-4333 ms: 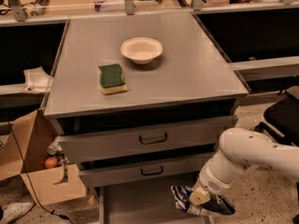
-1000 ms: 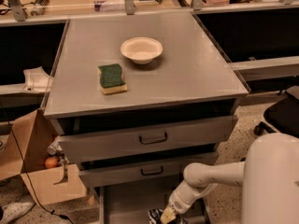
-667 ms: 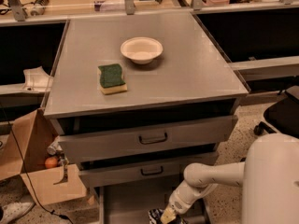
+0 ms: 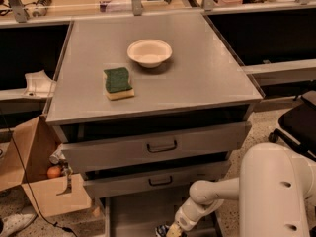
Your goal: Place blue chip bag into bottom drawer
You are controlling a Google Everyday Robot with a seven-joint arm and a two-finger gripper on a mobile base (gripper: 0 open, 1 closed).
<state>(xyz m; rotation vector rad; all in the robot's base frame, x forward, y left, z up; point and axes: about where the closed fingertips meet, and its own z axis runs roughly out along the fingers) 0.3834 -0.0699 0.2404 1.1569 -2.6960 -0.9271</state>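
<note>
Arm (image 4: 213, 193) swung left and down. Tool (image 4: 173, 230) now low over bottom drawer (image 4: 133, 214), blue chip bag (image 4: 161, 229) at its tip — grip state: cannot tell. Release and withdrawal left.

Matt grey metal bottom drawer (image 4: 132, 214) — gripper (image 4: 172, 229) low over it, on smooth white plastic arm (image 4: 213, 193).

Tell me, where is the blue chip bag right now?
The blue chip bag peeks in at the camera view's bottom edge, at the open bottom drawer, right beside the gripper.
</note>
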